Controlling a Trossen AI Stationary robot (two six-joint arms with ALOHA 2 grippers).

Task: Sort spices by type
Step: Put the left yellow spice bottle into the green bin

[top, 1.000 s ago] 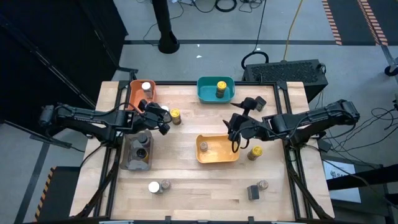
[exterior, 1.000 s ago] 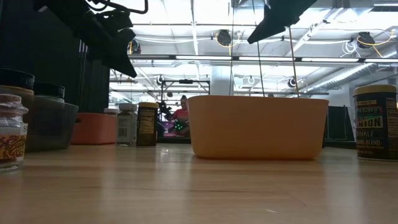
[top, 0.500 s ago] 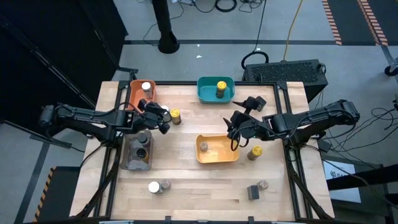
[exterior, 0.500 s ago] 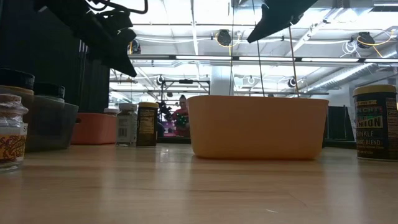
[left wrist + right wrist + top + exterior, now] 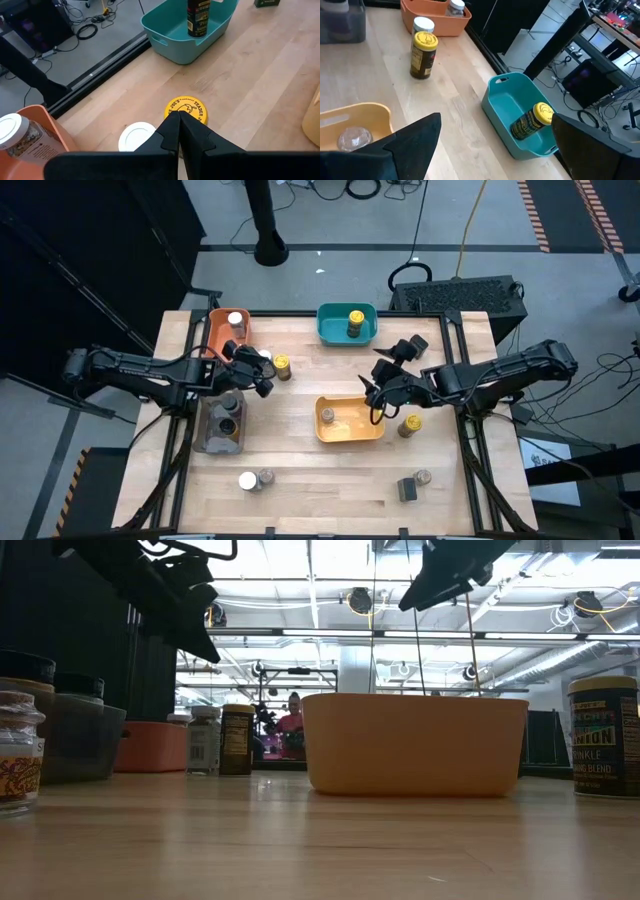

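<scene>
Near edge of the table (image 5: 330, 480): a white-lidded jar (image 5: 247, 480) touches a grey-lidded one (image 5: 266, 477), and another pair (image 5: 413, 485) stands to the right. Mid-table, a yellow-lidded jar (image 5: 409, 425) sits just beside the yellow bin (image 5: 350, 420), which holds a clear-topped jar (image 5: 354, 137). Above that bin hangs the right end effector (image 5: 377, 387), fingers spread wide, gripping nothing. The left end effector (image 5: 262, 370) is clenched, empty, over a white lid (image 5: 138, 136) half hidden behind its fingers; a yellow-lidded jar (image 5: 282, 366) is just beside. Far side: one jar in the teal bin (image 5: 347, 325), one in the orange bin (image 5: 222, 330). Labels are mostly unreadable.
</scene>
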